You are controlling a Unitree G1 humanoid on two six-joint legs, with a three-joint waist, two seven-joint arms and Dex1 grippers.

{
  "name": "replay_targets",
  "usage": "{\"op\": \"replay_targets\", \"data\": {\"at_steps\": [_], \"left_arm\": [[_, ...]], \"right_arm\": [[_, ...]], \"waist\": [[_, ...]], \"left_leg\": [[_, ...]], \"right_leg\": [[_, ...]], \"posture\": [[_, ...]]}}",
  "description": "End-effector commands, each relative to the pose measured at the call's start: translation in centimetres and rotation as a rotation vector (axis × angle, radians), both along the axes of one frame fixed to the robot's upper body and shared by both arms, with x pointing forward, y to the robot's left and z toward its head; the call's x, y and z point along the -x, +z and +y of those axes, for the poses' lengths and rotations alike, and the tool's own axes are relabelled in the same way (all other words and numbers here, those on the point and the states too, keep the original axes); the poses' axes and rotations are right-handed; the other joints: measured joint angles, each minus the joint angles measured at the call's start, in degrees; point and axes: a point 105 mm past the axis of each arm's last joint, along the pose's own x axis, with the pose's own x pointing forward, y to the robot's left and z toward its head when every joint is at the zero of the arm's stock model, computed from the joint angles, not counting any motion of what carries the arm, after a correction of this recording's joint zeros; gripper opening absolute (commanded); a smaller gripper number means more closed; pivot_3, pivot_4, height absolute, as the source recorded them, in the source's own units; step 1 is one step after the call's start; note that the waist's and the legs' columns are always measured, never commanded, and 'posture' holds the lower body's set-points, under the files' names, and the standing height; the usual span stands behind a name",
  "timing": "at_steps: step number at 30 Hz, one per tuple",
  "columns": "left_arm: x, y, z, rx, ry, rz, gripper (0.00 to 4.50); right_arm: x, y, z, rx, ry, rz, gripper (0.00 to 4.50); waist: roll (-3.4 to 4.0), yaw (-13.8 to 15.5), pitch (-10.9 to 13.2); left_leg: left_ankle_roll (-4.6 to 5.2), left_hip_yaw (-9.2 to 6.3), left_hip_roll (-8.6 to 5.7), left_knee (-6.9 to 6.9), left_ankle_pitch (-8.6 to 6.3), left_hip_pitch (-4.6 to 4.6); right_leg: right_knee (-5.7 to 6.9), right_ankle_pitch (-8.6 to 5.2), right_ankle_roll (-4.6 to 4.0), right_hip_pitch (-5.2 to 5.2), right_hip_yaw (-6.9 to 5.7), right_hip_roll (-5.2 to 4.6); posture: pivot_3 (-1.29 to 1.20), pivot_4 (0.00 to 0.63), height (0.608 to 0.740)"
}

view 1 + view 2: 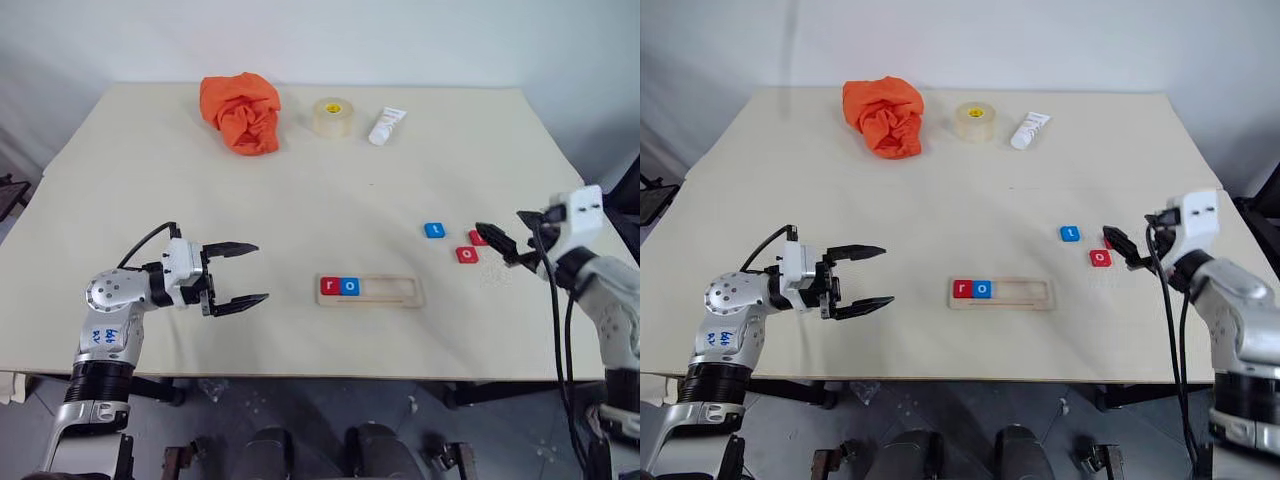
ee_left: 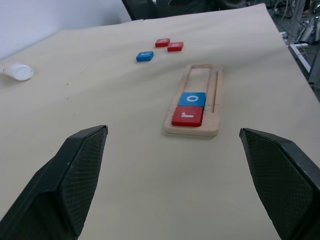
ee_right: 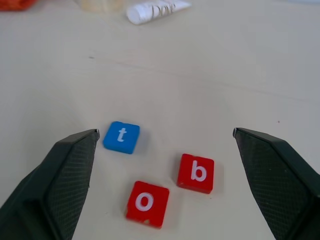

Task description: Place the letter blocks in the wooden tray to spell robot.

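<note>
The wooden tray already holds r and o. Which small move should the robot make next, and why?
Probably lower the open right gripper onto the red b block. The wooden tray holds r and o, so b comes next, and it lies loose between the fingers.

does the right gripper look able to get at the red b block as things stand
Probably yes: the right gripper is open, aimed at the red b block, with bare table between; the red o block lies close beside it.
</note>
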Motion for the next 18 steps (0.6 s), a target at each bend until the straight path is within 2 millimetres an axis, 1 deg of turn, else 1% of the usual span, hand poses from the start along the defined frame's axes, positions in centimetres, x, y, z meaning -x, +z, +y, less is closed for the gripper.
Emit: {"op": "replay_targets", "data": {"at_steps": [1, 3, 5, 8, 11, 14, 18], "left_arm": [[-0.1, 0.9, -0.1, -0.009, 0.013, -0.039, 4.49], [-0.5, 0.9, 0.1, -0.017, 0.052, -0.052, 4.49], [-0.7, 0.9, 0.1, -0.017, 0.063, -0.067, 4.49], [-0.5, 0.8, -0.1, -0.016, 0.057, -0.069, 4.49], [-0.1, 0.7, -0.3, -0.011, 0.042, -0.066, 4.49], [0.3, 0.7, -0.3, -0.010, 0.030, -0.061, 4.49], [0.5, 0.7, -0.1, -0.011, 0.022, -0.054, 4.49]], "right_arm": [[-1.6, -0.2, -1.5, 0.059, -0.100, 0.051, 4.50], [-2.4, -0.3, -1.6, 0.048, -0.122, 0.060, 4.50], [-3.1, -0.8, -1.5, 0.033, -0.126, 0.093, 4.50], [-4.0, -1.7, -1.2, 0.040, -0.120, 0.130, 4.50], [-4.8, -2.4, -1.6, 0.037, -0.152, 0.176, 4.50], [-5.3, -2.5, -2.1, 0.062, -0.181, 0.178, 4.50], [-5.3, -2.5, -2.3, 0.071, -0.184, 0.183, 4.50]], "waist": [[0.00, -0.03, 0.00], [0.00, 0.03, 0.00], [0.00, 0.11, 0.00], [0.00, 0.04, 0.00], [0.00, 0.00, 0.00], [0.00, -0.01, 0.00], [0.01, 0.01, 0.00]], "left_leg": [[-0.01, 0.01, 0.00, 0.00, 0.00, -0.03], [-0.06, 0.01, 0.00, -0.02, 0.04, -0.15], [-0.08, 0.03, 0.00, -0.02, 0.05, -0.28], [-0.08, 0.08, -0.01, -0.01, 0.05, -0.38], [-0.08, 0.10, -0.01, -0.01, 0.04, -0.38], [-0.08, 0.12, 0.00, -0.01, 0.05, -0.39], [-0.08, 0.12, 0.00, -0.01, 0.05, -0.39]], "right_leg": [[0.01, 0.00, 0.00, -0.04, 0.00, 0.00], [0.05, 0.00, 0.00, -0.21, 0.01, 0.00], [0.12, 0.00, 0.00, -0.37, 0.01, 0.00], [0.12, 0.00, 0.00, -0.45, 0.02, 0.00], [0.12, 0.00, 0.00, -0.46, 0.02, -0.01], [0.12, 0.00, 0.00, -0.48, 0.04, -0.01], [0.12, 0.00, 0.00, -0.48, 0.04, -0.01]], "posture": [[0.00, 0.150, 0.740], [0.00, 0.150, 0.740], [0.00, 0.150, 0.740], [0.00, 0.150, 0.740], [0.00, 0.150, 0.740], [0.00, 0.150, 0.740], [0.00, 0.150, 0.740]]}}
